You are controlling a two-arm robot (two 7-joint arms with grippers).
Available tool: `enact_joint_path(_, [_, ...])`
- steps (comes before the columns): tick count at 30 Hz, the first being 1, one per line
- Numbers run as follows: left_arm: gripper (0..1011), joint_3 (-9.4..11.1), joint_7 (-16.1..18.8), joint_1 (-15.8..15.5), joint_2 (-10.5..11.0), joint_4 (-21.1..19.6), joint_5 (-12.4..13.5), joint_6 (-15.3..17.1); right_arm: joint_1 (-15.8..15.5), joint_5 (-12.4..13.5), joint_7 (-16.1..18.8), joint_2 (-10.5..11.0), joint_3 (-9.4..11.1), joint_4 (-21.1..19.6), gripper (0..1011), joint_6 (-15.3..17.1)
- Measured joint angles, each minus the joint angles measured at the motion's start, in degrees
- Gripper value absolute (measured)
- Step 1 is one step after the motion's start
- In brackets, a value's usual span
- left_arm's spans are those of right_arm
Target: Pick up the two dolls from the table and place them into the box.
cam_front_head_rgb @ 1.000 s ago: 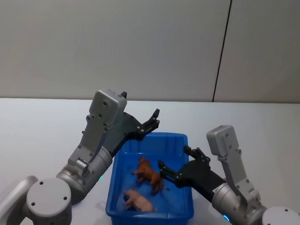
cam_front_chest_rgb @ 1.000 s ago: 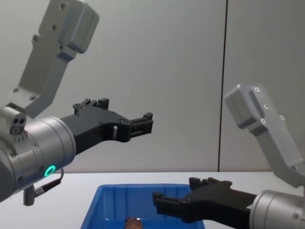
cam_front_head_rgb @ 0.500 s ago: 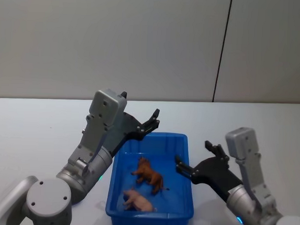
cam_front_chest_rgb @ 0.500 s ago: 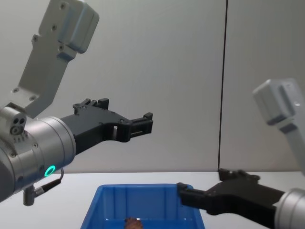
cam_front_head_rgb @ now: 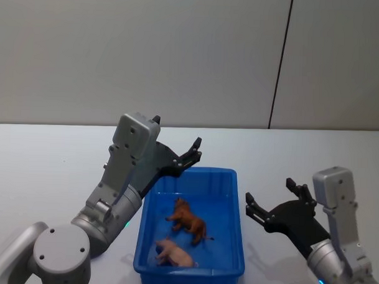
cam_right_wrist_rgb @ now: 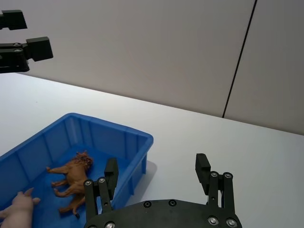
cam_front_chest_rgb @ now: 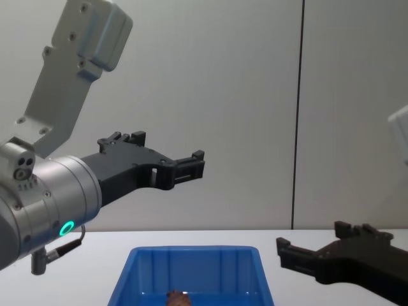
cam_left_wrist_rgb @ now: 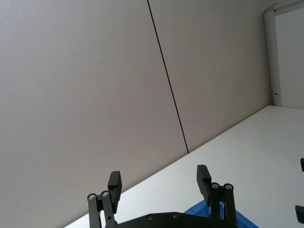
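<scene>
The brown doll [cam_front_head_rgb: 188, 221] and pink doll [cam_front_head_rgb: 173, 253] lie in the box [cam_front_head_rgb: 239, 234], likely why the left gripper [cam_front_head_rgb: 194, 151] above its far-left corner and the right gripper [cam_front_head_rgb: 270, 196] beside its right rim gape empty.

— What colours inside?
— Bright blue box [cam_front_head_rgb: 185, 276], ribbed walls; reddish-brown doll [cam_front_head_rgb: 188, 222], pale pink doll [cam_front_head_rgb: 173, 253].
— And around it?
— White bench [cam_front_head_rgb: 45, 168], grey wall [cam_front_head_rgb: 149, 53]; black left pincer [cam_front_head_rgb: 197, 150], black right pincer [cam_front_head_rgb: 268, 193], silver-grey arms [cam_front_head_rgb: 128, 153].
</scene>
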Motion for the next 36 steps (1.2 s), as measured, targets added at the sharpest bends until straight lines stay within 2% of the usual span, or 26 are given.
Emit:
enact_joint_path(9, [1001, -0.1, 0.0, 0.2, 0.2, 0.0, -0.2, 0.3, -1.0, 0.4, -1.5, 0.7, 0.4, -1.0, 1001, -0.4])
enact_joint_path(16, [1001, -0.7, 0.6, 0.9, 0.9, -0.6, -1.5, 1.8, -1.4, 0.5, -2.1, 0.9, 0.6, -1.4, 1001, -0.6])
enact_joint_path(23, [1001, -1.5, 2.0, 2.1, 1.9, -1.3, -3.8, 3.9, -1.6, 0.6, -2.4, 1.1, 0.7, -1.6, 1001, -0.7])
enact_joint_path(36, [1001, -3.5, 5.2, 5.5, 5.0, -3.1, -10.0, 8.9, -1.8, 0.7, -2.7, 1.2, 0.8, -1.8, 1001, -0.7])
